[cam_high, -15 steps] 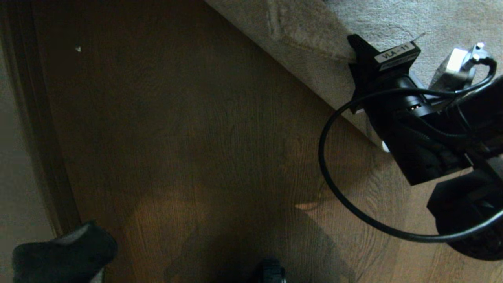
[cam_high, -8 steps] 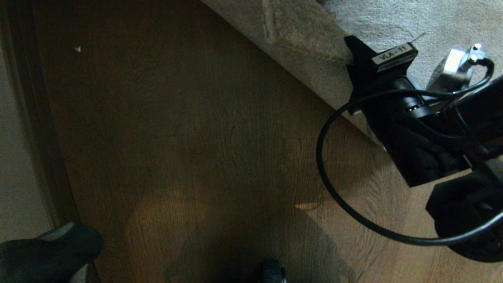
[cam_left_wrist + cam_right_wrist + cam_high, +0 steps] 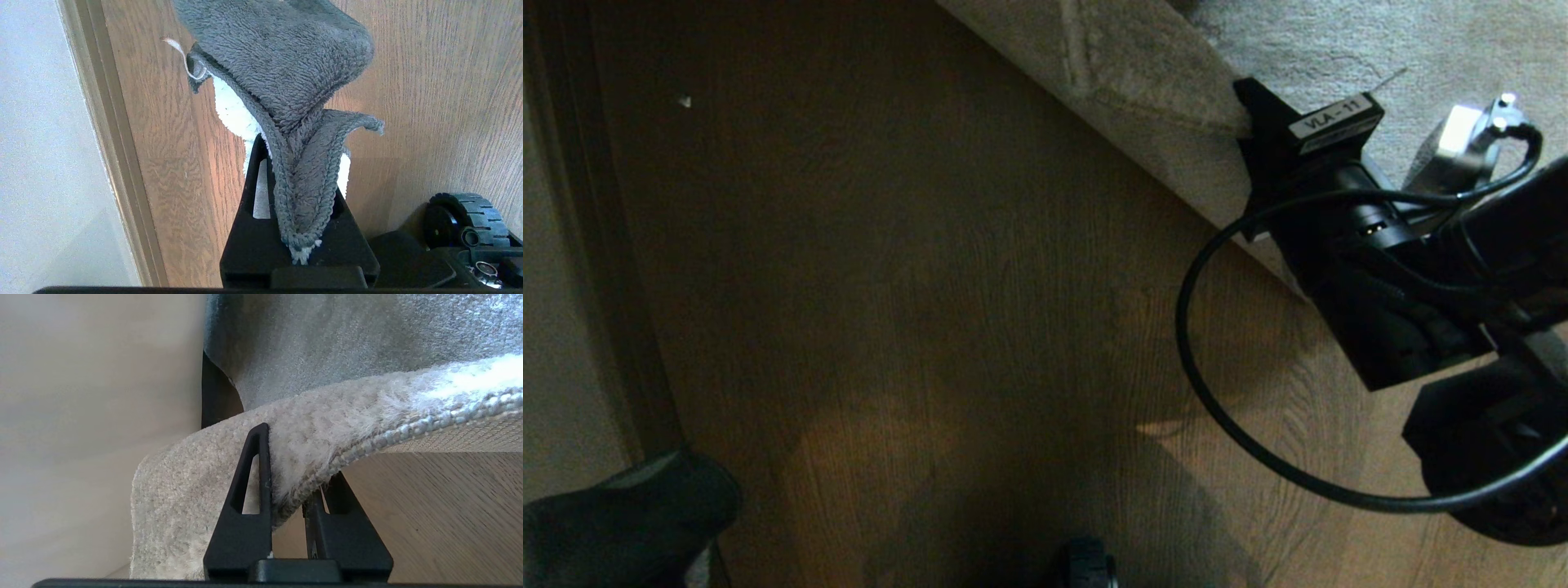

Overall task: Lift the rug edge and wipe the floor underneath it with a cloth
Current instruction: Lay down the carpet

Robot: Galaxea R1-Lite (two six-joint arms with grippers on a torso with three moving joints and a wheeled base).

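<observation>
Bare wooden floor [image 3: 947, 269] spreads wide at centre; far right, the right gripper [image 3: 286, 486] pinches the raised rug edge [image 3: 351, 457], while near left the left gripper [image 3: 298, 220] clamps the cloth [image 3: 286, 73].

The floor [image 3: 947, 269] is brown wood planks; the grey-beige rug [image 3: 1339, 41] lies on it, its edge [image 3: 367, 445] raised
</observation>
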